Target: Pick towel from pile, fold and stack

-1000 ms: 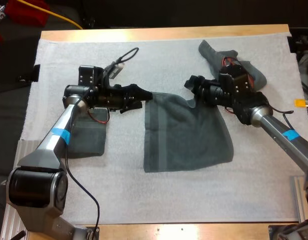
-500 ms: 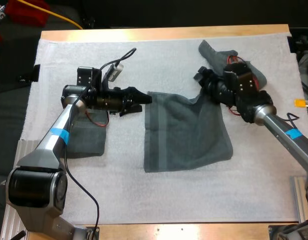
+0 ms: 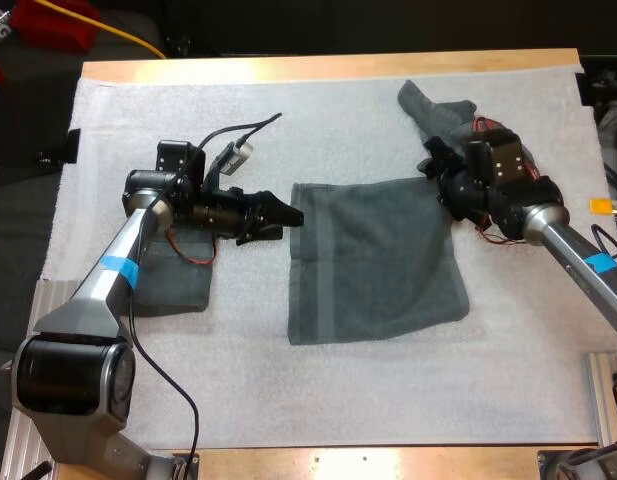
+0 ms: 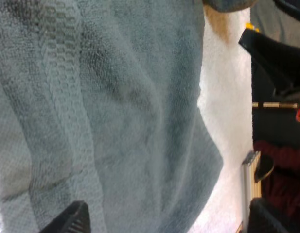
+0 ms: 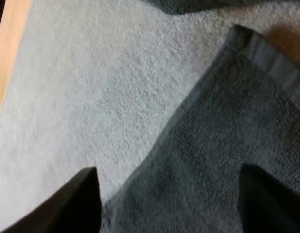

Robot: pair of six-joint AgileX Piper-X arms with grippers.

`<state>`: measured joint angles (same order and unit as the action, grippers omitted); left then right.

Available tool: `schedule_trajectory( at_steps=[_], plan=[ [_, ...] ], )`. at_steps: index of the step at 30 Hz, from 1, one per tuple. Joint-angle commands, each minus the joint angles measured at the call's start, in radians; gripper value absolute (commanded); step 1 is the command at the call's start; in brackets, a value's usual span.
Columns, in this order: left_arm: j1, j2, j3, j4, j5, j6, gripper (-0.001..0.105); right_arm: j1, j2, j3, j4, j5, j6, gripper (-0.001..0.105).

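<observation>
On the wooden bench (image 3: 288, 66), the white mat (image 3: 338, 400) carries a spread towel (image 3: 373, 260) at centre.
Both gape empty: left pincer (image 3: 286, 220) at its 10 o'clock edge, right pincer (image 3: 430, 162) over its 1 o'clock corner — crumpled towel (image 3: 438, 105) beyond at 1, folded towel (image 3: 173, 280) at 9.

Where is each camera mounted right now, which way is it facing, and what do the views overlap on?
High view: behind both arms, looking forward and down at the white mat; shows both arms, left end effector, right end effector.
Left wrist view: on the left arm, looking across the flat towel; its own open fingers show.
Right wrist view: on the right arm, looking down at that towel's corner; its own open fingers show.
Shared: all three show the flat towel.
</observation>
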<state>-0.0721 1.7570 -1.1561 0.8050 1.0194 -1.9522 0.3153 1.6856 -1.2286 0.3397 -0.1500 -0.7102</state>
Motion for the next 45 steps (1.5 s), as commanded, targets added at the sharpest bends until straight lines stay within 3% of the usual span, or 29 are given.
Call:
schedule_trajectory(
  at_steps=[1, 5, 9, 19, 27, 30, 40, 45],
  plan=[
    [-0.003, -0.005, -0.001, 0.014, -0.007, 0.023, 0.064, -0.002, -0.005, -0.003, 0.007, -0.030, -0.068, 0.059],
    [-0.003, -0.027, -0.001, 0.046, -0.064, 0.067, 0.064, -0.002, -0.014, -0.003, 0.028, -0.091, -0.199, 0.059],
    [-0.003, -0.080, -0.001, 0.086, -0.172, 0.123, 0.064, -0.002, -0.049, -0.003, 0.100, -0.093, -0.357, 0.059],
    [-0.077, -0.215, -0.001, 0.241, -0.407, 0.254, 0.064, 0.005, -0.144, -0.003, 0.309, -0.093, -0.559, 0.059],
    [-0.188, -0.326, -0.001, 0.302, -0.477, 0.254, 0.064, 0.005, -0.247, -0.003, 0.555, -0.071, -0.745, 0.059],
    [-0.224, -0.370, -0.001, 0.329, -0.545, 0.246, 0.064, 0.005, -0.292, -0.003, 0.633, -0.071, -0.788, 0.059],
    [-0.345, -0.516, -0.001, 0.423, -0.712, 0.206, 0.064, 0.005, -0.463, -0.003, 0.785, -0.071, -0.799, 0.059],
    [-0.427, -0.593, -0.001, 0.441, -0.757, 0.169, 0.064, 0.005, -0.557, -0.003, 0.849, -0.071, -0.805, 0.059]
  ],
)
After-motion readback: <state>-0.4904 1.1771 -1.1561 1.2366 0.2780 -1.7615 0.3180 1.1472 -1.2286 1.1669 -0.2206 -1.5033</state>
